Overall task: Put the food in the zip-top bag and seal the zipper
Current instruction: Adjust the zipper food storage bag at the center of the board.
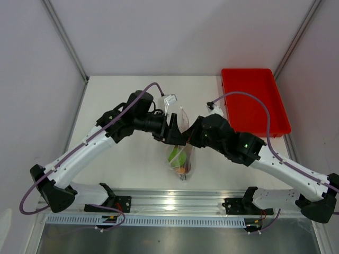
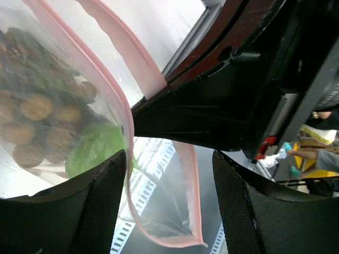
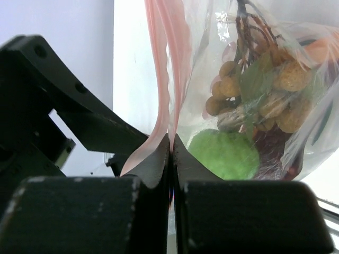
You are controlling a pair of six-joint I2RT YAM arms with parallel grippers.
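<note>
The clear zip-top bag (image 1: pixel 184 119) hangs lifted between both grippers at the table's middle. Inside it are the tan round fruits (image 3: pixel 275 100), the green round fruit (image 3: pixel 225 153) and a dark reddish piece (image 3: pixel 271 144); I cannot pick out the green onion. My right gripper (image 3: pixel 171 145) is shut on the pink zipper strip (image 3: pixel 168 69). My left gripper (image 2: pixel 169 206) is open, its fingers (image 2: pixel 95 211) on either side of the bag's mouth corner, where the zipper (image 2: pixel 139 55) gapes. In the top view the left gripper (image 1: pixel 176 136) and right gripper (image 1: pixel 192 138) meet at the bag.
A red plastic tray (image 1: pixel 254 100) stands at the back right. A small white object (image 1: pixel 169 100) is mounted on the left wrist. A metal rail (image 1: pixel 175 203) runs along the near edge.
</note>
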